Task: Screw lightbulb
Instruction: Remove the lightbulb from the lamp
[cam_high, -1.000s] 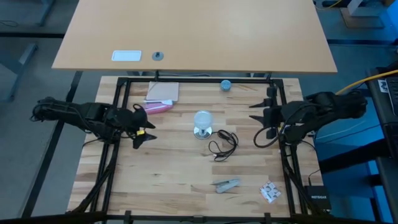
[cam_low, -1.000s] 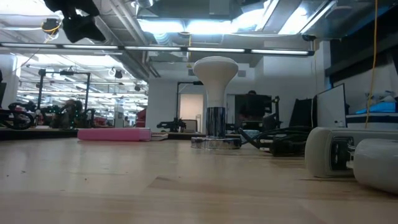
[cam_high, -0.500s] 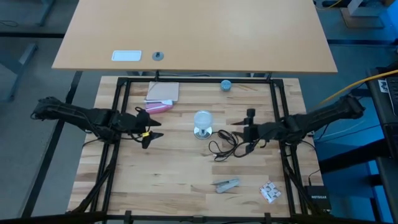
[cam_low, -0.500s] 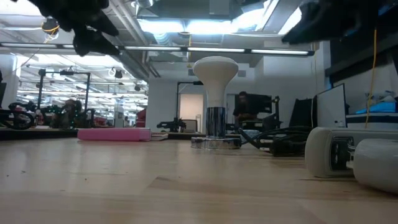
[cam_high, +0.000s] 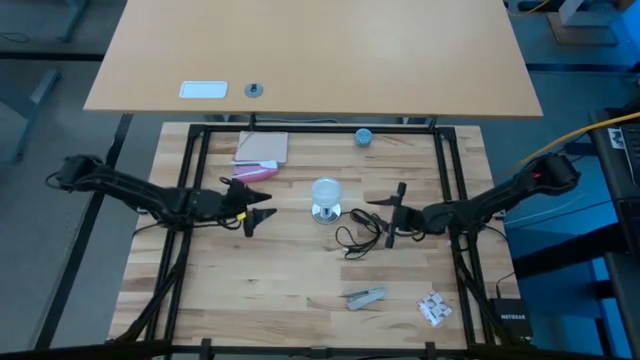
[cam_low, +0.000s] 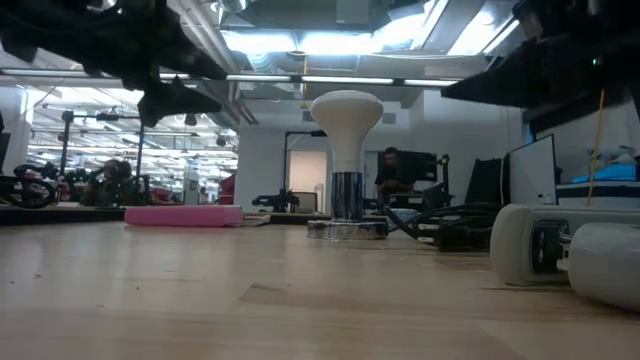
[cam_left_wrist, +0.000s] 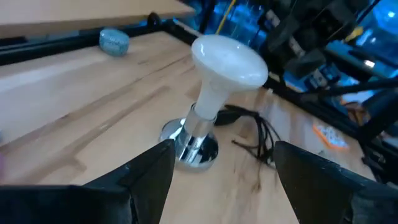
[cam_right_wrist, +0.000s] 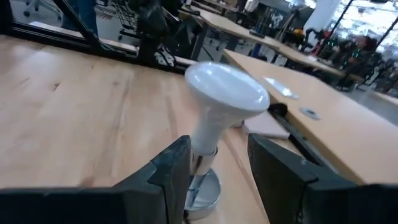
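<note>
- Lightbulb (cam_high: 326, 190) stands upright at table centre in its shiny silver base (cam_high: 326, 211) (black cord (cam_high: 360, 232) just right of it).
- Left gripper (cam_high: 262, 214) and right gripper (cam_high: 385, 213) flank it, both spread, empty.
- Advice: close squarely on the dome, twist gently, avoid the cord.

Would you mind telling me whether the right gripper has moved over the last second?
Yes. In the high view the right gripper has travelled from the table's right frame rail inward toward the lightbulb, and now sits over the black cord, open.
</note>
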